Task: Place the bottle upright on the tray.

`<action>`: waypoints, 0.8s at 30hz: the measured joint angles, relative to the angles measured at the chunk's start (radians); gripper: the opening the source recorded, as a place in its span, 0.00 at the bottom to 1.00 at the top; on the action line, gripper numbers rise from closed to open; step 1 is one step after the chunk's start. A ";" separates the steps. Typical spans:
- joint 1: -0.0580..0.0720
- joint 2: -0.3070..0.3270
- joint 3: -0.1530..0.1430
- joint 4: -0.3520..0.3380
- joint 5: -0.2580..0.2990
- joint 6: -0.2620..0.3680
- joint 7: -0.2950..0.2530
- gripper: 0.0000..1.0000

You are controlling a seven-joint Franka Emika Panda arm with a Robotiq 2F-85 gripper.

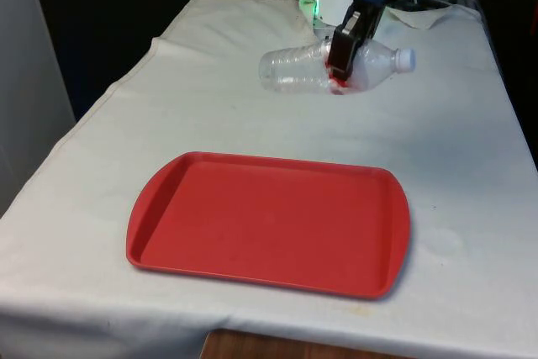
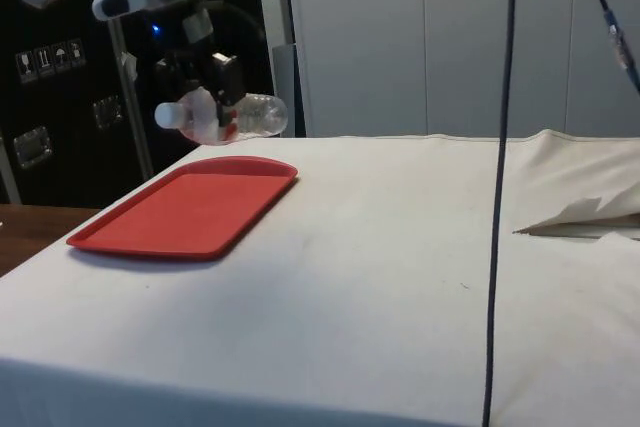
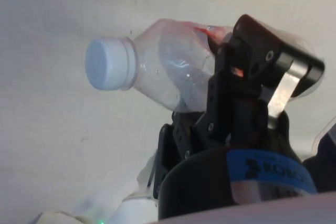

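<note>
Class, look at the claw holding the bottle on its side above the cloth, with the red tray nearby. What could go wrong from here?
1. The claw grips the clear bottle around its thin, smooth middle, so the bottle may slip or crumple.
2. The bottle lies sideways, white cap away from the red tray; set down without turning, it could roll.
3. Empty and light, it may topple once released.

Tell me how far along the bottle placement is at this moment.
Done: the gripper is shut on the clear bottle and, in the side view, holds it off the cloth. In hand: the bottle hangs on its side, white cap toward the front view's right. Left: carry it over the red tray, turn it upright, set it down.
</note>
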 measured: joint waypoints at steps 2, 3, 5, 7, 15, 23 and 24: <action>-0.001 0.028 0.000 0.040 0.000 -0.006 -0.003 0.34; -0.001 0.028 0.000 0.040 0.000 -0.006 -0.003 0.34; -0.001 0.044 0.000 0.063 0.000 -0.010 -0.003 0.34; -0.002 0.057 0.000 0.083 0.001 -0.011 -0.003 0.34; -0.005 0.103 -0.001 0.148 0.010 -0.012 0.005 0.34; -0.005 0.111 0.000 0.154 0.022 -0.011 0.059 0.34; -0.005 0.112 0.000 0.154 0.023 -0.011 0.065 0.34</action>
